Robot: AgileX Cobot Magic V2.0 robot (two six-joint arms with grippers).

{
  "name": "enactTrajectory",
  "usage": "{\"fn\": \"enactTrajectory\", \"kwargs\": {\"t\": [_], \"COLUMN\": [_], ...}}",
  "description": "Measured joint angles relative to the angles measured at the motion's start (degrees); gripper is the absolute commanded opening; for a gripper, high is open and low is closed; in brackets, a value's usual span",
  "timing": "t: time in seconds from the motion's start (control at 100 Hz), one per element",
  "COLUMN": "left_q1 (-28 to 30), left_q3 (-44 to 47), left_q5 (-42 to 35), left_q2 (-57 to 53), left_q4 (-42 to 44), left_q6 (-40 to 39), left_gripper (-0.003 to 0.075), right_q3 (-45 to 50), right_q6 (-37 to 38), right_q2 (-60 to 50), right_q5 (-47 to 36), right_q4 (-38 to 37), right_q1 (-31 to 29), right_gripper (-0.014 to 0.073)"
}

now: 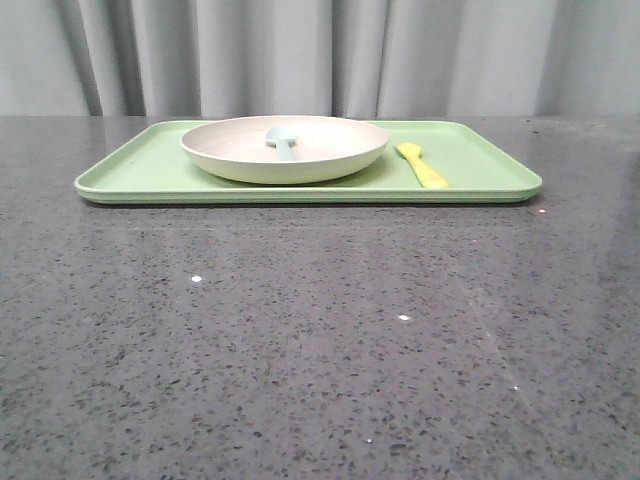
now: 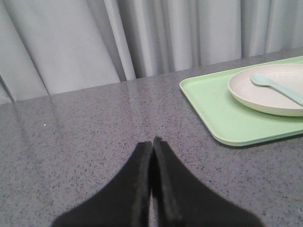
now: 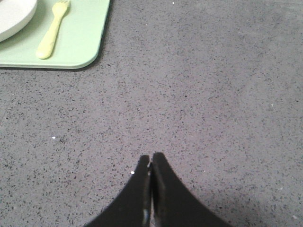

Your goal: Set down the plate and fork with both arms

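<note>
The cream-white plate sits on the light-green tray at the far side of the table, left of the tray's middle. A pale blue spoon lies in the plate. The yellow fork lies on the tray to the right of the plate. Neither arm shows in the front view. My left gripper is shut and empty over the bare table, apart from the tray and plate. My right gripper is shut and empty over the bare table, well away from the fork and tray.
The table is dark grey speckled stone. A grey curtain hangs behind its far edge. The tray's right part beyond the fork is bare.
</note>
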Motion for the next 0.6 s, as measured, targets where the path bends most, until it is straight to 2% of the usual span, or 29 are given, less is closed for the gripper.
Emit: {"fn": "enactTrajectory", "kwargs": {"t": [0.12,0.34,0.6], "left_q1": [0.00,0.00,0.00], "left_q3": [4.51,9.44,11.59], "left_q5": [-0.30,-0.53,-2.07], "left_q2": [-5.60,-13.46,-14.11], "left_q4": [2.62,3.46,3.74], "left_q6": [-4.18,-5.43,-7.24], "left_gripper": [-0.0020,-0.0020,-0.0020], "right_q3": [0.00,0.00,0.00], "right_q6": [0.00,0.00,0.00], "right_q2": [0.00,0.00,0.00], "right_q5": [0.00,0.00,0.00], "right_q4": [-0.10,-0.10,-0.10], "right_q1": [0.00,0.00,0.00], "right_gripper": [-0.0119,-0.0119,-0.0119]}}
